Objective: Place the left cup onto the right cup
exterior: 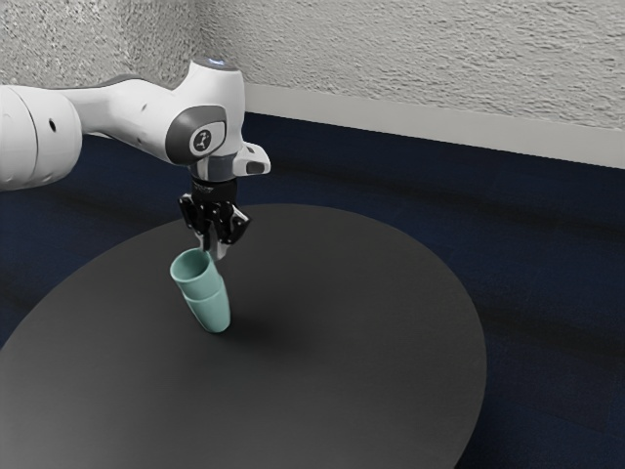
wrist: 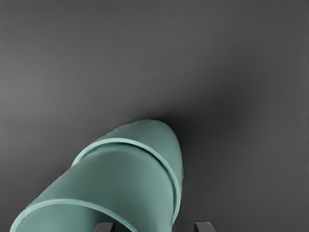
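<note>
Teal plastic cup [exterior: 190, 271] nested in a second teal plastic cup [exterior: 213, 311], the pair tilted on the round black bench [exterior: 371, 342], nearer its far edge, black two-finger end effector [exterior: 219, 244] down at the upper rim, fingers astride it, holding the pair

Round black table [exterior: 391, 391], navy floor [exterior: 547, 244], textured wall [exterior: 439, 49]
</note>
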Tool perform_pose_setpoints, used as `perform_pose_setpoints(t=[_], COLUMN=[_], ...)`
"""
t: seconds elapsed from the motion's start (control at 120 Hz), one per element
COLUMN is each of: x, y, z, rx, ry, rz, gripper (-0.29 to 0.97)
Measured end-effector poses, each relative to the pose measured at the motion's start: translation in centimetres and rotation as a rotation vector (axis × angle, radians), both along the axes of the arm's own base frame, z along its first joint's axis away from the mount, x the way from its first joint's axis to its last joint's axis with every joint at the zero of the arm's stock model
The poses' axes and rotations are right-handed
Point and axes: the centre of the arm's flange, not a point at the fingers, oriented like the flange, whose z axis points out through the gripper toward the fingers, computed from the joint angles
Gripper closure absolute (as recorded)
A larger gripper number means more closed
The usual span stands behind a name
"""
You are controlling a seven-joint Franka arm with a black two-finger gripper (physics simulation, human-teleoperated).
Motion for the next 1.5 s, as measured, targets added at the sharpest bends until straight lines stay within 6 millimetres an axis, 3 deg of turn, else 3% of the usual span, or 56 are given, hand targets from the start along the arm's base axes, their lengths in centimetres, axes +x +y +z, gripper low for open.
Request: perform_pose_setpoints(t=[0.208,0.717,1.5], x=[-0.2,-1.5,-3.9], y=[-0.4,-1.1,-3.2], z=[0.6,5.2,10.3], rx=[-0.008,-0.024,-0.08], ry=[-0.002,-0.056,-0.093], rz=[-0.004,-0.014,-0.032], gripper=[0.32,0.07,0.0])
